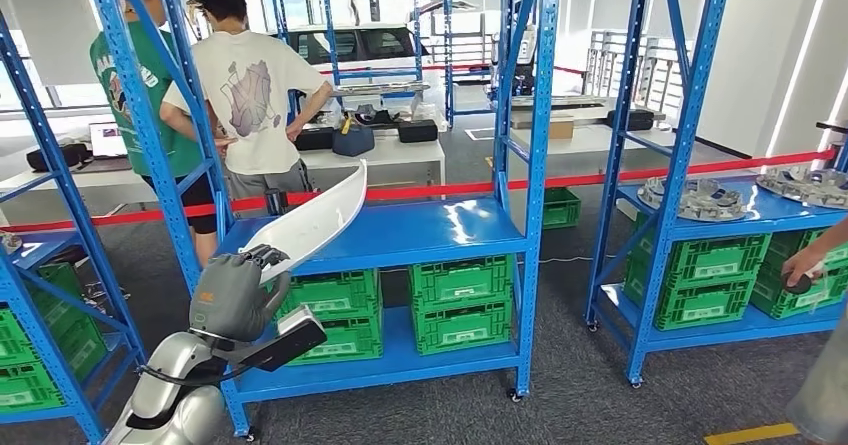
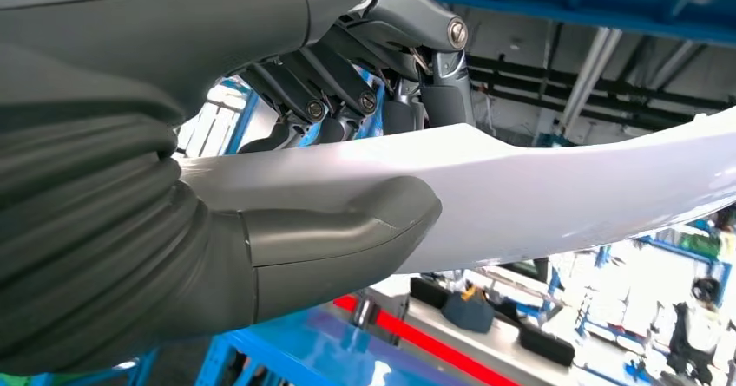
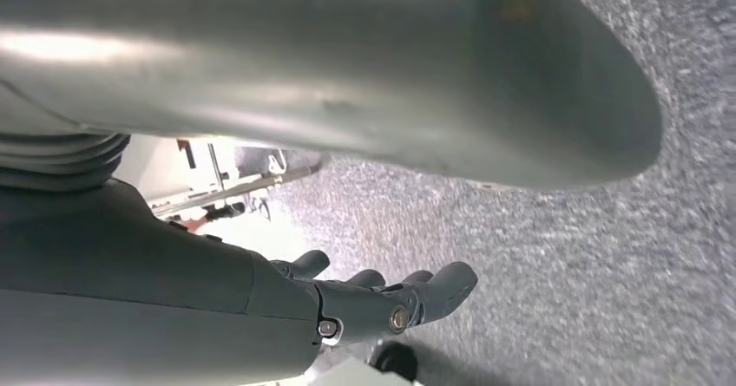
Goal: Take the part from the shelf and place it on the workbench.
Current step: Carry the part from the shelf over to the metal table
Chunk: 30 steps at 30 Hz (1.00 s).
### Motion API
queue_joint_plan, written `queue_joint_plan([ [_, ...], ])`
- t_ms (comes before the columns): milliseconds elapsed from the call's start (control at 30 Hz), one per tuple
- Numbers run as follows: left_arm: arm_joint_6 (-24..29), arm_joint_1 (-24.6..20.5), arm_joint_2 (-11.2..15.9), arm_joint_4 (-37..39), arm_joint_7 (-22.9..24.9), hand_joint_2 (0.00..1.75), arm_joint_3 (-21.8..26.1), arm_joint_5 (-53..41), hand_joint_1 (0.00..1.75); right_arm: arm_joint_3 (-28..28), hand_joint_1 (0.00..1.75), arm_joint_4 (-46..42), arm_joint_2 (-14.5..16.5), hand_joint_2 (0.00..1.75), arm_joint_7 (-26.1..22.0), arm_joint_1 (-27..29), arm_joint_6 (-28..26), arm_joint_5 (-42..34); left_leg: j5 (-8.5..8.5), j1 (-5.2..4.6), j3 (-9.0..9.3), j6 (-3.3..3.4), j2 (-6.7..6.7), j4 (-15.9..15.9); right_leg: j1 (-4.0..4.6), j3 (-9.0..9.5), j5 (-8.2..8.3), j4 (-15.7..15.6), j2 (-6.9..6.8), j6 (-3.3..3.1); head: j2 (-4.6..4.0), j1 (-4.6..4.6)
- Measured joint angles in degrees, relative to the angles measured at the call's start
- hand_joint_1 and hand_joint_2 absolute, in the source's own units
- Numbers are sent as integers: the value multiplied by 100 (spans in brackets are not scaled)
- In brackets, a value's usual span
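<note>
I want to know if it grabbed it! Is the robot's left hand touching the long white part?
Touching. The left wrist view shows the left hand with its thumb pressed on one face of the white part and the fingers on the other.

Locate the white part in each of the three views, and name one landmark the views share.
Head view: the white part slants up from the left hand, above the blue shelf.
Left wrist view: the part crosses the picture, held between the thumb and the fingers.
Right wrist view: not in it.
Shared landmark: the red tape.
</note>
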Motion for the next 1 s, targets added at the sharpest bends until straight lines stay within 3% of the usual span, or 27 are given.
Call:
queue_joint_plan([
  [33,8,-7,-2,1,-10,175,0,-1,175,0,0,0,3,0,0,2,-10,0,4,-27,36,17,24,-100,5,4,12,-16,-47,24,0,1],
  [100,16,-9,-1,1,-22,175,0,-3,175,0,0,0,8,0,0,1,-17,0,68,-18,41,46,-78,-162,9,11,31,-53,-138,87,1,1],
  [167,18,-15,7,0,-22,175,1,-3,175,0,0,0,8,0,0,-3,-21,-1,160,21,49,96,-181,-249,12,-38,-85,70,-90,143,1,1],
  [267,20,1,2,4,-24,175,2,-5,175,0,0,0,-8,0,0,1,-30,-1,225,41,17,156,-330,-278,17,-442,-590,1008,78,183,0,4],
  [333,28,36,-1,13,-29,175,2,-14,175,0,0,0,-15,0,0,2,-29,0,232,41,-24,159,-448,-236,21,-638,-704,1459,103,194,0,5],
  [367,35,47,0,17,-33,175,2,-22,175,0,0,0,-18,0,0,1,-26,1,231,42,-44,154,-510,-206,20,-588,-607,1377,112,195,0,6],
  [467,59,43,9,16,-64,175,3,-43,175,0,0,0,-30,0,-5,-1,-17,-1,203,44,-116,103,-690,-80,-10,-48,-186,347,312,185,0,5],
  [533,68,26,19,15,-79,175,4,-61,175,1,0,0,-32,0,-37,-1,-16,-1,200,39,-179,39,-794,-32,-17,108,-148,30,409,146,1,5],
  [600,70,9,51,17,-71,175,7,-94,175,1,0,0,-28,0,-58,-4,-16,-1,224,42,-221,-28,-872,-44,-15,106,-126,20,304,76,1,5],
  [667,73,-30,104,24,-37,175,10,-136,175,1,0,-1,-28,0,-54,-12,-15,-1,144,34,-301,-96,-737,72,-31,117,-96,-15,197,-2,0,-3],
  [700,78,-58,124,31,-12,175,12,-157,175,1,0,-2,-28,0,-52,-10,-12,-1,18,36,-404,-130,-609,280,-42,120,-83,-33,141,-32,0,-9],
  [767,86,-99,149,50,25,175,13,-203,175,0,0,-2,-31,0,-52,3,-8,-1,-322,69,-711,-197,-405,962,-40,120,-81,-40,37,-54,0,-20],
  [833,98,-104,168,78,53,175,15,-234,175,0,0,-2,-32,0,-52,7,-6,-1,-477,117,-940,-240,-347,1477,-41,117,-84,-39,-87,-56,0,-20],
  [867,108,-105,178,90,65,175,19,-250,175,0,0,-2,-33,0,-53,4,-6,-1,-408,135,-911,-249,-331,1444,-42,117,-85,-38,-152,-55,0,-20],
  [900,122,-114,186,98,76,175,27,-268,175,0,0,-2,-33,0,-53,1,-6,-1,-258,146,-772,-248,-300,1194,-42,120,-86,-38,-218,-52,0,-20],
  [933,136,-133,194,101,87,175,38,-285,175,0,0,-2,-33,0,-53,-1,-6,-1,-74,146,-549,-235,-221,785,-40,126,-88,-38,-283,-45,0,-20],
  [1000,160,-197,202,101,108,175,74,-307,175,0,0,-2,-33,0,-53,-5,-6,0,130,96,-186,-182,-5,85,-20,137,-93,-43,-402,-2,1,-18],
])
